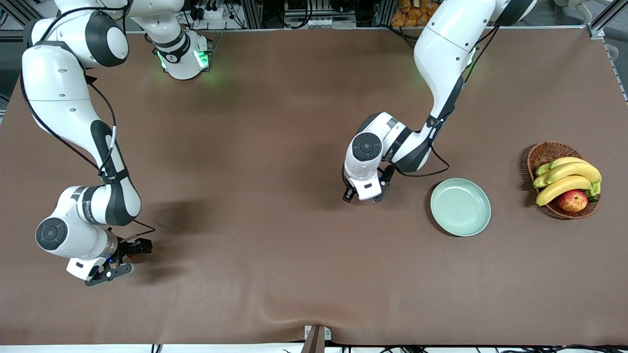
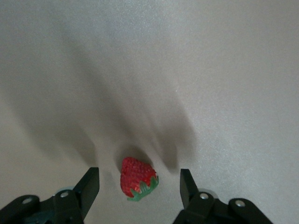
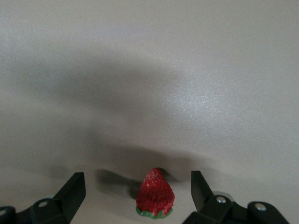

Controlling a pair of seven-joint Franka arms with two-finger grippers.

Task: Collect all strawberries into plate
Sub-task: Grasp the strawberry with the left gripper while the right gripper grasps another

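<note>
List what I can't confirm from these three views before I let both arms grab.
- Third strawberry: in no view; only one strawberry shows between the left tool fingers, one between the right tool fingers.
- Front view: both berries hidden under the tools.
- Wrist views: tool fingers cut off by the frame edge; contact with the berries unclear.
- Plate: nothing visible on it.

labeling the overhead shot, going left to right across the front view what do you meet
right gripper low over the table near the right arm's end → left gripper low over the table → plate → wicker basket with bananas and an apple. No strawberry shows in that view.
</note>
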